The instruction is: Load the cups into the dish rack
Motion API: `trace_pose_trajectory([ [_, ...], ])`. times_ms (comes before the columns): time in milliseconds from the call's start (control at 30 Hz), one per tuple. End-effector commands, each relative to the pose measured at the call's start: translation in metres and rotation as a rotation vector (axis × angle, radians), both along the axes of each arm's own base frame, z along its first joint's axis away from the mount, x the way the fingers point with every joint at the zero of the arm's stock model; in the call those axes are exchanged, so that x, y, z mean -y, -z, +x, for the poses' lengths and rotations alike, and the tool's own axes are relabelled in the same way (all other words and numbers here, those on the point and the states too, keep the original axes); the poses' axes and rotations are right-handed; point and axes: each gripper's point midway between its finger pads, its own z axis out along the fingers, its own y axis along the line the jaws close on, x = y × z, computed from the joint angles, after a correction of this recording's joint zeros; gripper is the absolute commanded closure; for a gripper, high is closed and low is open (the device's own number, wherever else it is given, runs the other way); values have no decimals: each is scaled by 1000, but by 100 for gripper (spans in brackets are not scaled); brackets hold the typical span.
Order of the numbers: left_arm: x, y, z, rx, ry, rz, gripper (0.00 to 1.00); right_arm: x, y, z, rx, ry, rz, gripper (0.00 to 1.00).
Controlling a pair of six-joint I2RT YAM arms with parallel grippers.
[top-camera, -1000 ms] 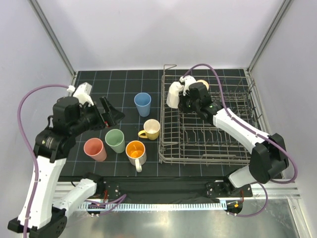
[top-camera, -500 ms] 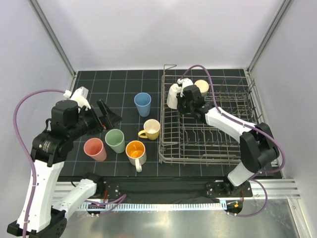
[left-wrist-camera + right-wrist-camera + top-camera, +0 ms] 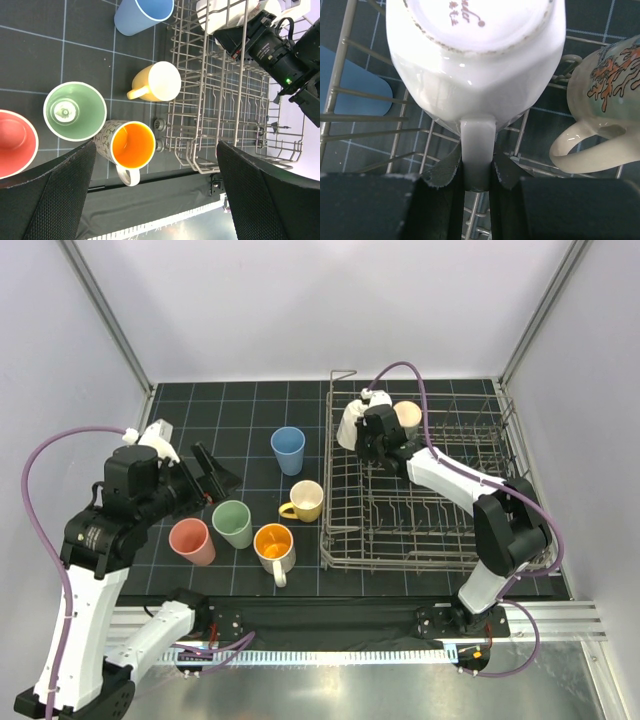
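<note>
The grey wire dish rack stands on the right of the mat. My right gripper is shut on the handle of an upside-down white mug at the rack's back left corner. A cream mug with orange print sits beside it in the rack. On the mat stand a blue cup, a yellow mug, a pale green cup, a pink cup and a white mug with orange inside. My left gripper is open and empty above the mat, left of the blue cup.
The black gridded mat covers the table. The rack's raised wire handle stands at its back left corner. White walls and metal posts enclose the workspace.
My right gripper has moved the white mug a little toward the back of the rack. My left arm has shifted slightly left.
</note>
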Motion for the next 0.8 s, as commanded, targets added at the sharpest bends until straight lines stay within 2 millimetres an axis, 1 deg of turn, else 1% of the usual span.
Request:
trace_pose_trajectory([
  [0, -3, 0, 0, -3, -16, 5, 0, -13, -72, 21, 197, 36, 155, 96],
  [67, -2, 1, 1, -7, -11, 5, 0, -13, -73, 16, 204, 34, 178, 96],
  [133, 0, 2, 2, -7, -3, 7, 0, -12, -79, 9, 219, 25, 200, 96],
  [233, 0, 3, 3, -15, 1, 12, 0, -12, -92, 3, 250, 18, 242, 96],
  [367, 0, 5, 5, -16, -4, 14, 0, -13, -94, -6, 252, -6, 273, 96],
  [500, -1, 4, 4, -4, -7, 15, 0, -19, -96, -12, 268, -43, 313, 96],
  [567, -1, 4, 3, -4, -5, 11, 0, -25, -89, -12, 248, -69, 310, 96],
  [633, 0, 5, 4, -9, -5, 4, 0, -27, -86, -10, 241, -75, 316, 96],
  [700, 1, 7, 4, -16, -10, -5, 0, -29, -79, -8, 219, -69, 316, 96],
  [767, 4, 4, 4, -8, 0, -17, 0, -33, -73, -5, 210, -75, 318, 96],
])
